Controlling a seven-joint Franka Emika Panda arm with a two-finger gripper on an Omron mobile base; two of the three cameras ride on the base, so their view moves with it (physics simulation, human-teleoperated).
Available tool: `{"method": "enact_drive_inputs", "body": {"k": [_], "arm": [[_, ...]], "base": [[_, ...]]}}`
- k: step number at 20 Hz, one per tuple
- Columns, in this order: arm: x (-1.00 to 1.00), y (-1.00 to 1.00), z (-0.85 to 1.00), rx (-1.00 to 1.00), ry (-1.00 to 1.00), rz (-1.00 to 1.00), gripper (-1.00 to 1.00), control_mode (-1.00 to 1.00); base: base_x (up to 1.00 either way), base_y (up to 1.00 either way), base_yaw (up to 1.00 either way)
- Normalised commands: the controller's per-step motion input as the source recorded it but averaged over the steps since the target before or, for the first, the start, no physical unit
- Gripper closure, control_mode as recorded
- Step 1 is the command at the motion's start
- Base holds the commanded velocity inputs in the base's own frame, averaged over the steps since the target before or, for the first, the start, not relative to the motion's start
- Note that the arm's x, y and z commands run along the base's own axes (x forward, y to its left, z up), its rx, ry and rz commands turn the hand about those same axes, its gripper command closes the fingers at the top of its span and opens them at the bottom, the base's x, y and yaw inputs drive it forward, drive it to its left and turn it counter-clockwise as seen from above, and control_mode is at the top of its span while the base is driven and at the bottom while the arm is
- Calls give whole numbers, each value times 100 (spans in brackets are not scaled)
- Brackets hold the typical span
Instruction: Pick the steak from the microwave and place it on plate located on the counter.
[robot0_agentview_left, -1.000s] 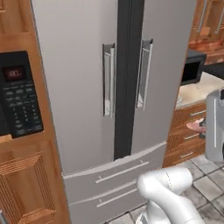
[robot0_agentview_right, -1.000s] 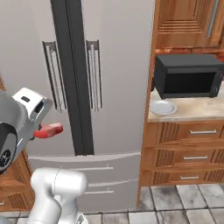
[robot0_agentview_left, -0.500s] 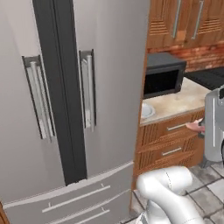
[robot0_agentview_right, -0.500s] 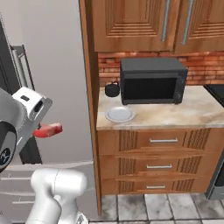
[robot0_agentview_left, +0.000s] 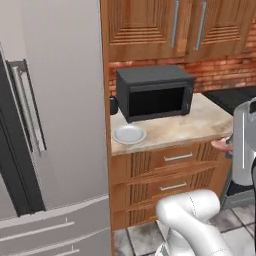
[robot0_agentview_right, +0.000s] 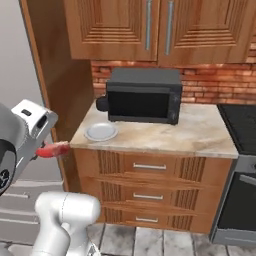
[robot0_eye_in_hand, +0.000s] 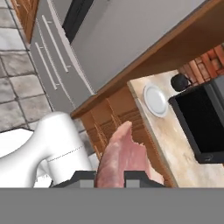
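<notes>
Over the last second I had driven the base sideways along the kitchen, so the grey refrigerator (robot0_agentview_left: 55, 115) that had filled both base views slid off to the left and the microwave (robot0_agentview_left: 154, 92) came square in front of me. My hand (robot0_eye_in_hand: 110, 178) was closed tight on the steak (robot0_eye_in_hand: 120, 157), the pink slab sticking out between the dark fingertips; in the right base view the steak (robot0_agentview_right: 54, 148) hung off the arm, left of the microwave (robot0_agentview_right: 142, 95) and short of the table (robot0_agentview_right: 200, 135) edge, just as it had hung a second before. The plate (robot0_agentview_left: 129, 134) sat on the table (robot0_agentview_left: 200, 122) just in front of the microwave's left corner, bare, with a small dark round object behind it beside the microwave, too small for me to name. The microwave door looked shut. I judged the carry not yet done: the base was not yet within reach, and what remained was to drive on, swing the hand over the plate (robot0_eye_in_hand: 156, 100), lower it and release.
</notes>
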Motion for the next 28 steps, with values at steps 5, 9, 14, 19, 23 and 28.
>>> {"method": "enact_drive_inputs", "body": {"k": [5, 9, 14, 19, 23, 28], "arm": [[0, 0, 0, 0, 0, 0, 100, 100], [0, 0, 0, 0, 0, 0, 100, 100], [0, 0, 0, 0, 0, 0, 100, 100], [0, 0, 0, 0, 0, 0, 100, 100], [0, 0, 0, 0, 0, 0, 100, 100], [0, 0, 0, 0, 0, 0, 100, 100]], "base": [[2, -100, 41], [0, -100, 48], [5, -69, 56], [11, 1, 50], [19, 54, 28], [38, 22, 22]]}}
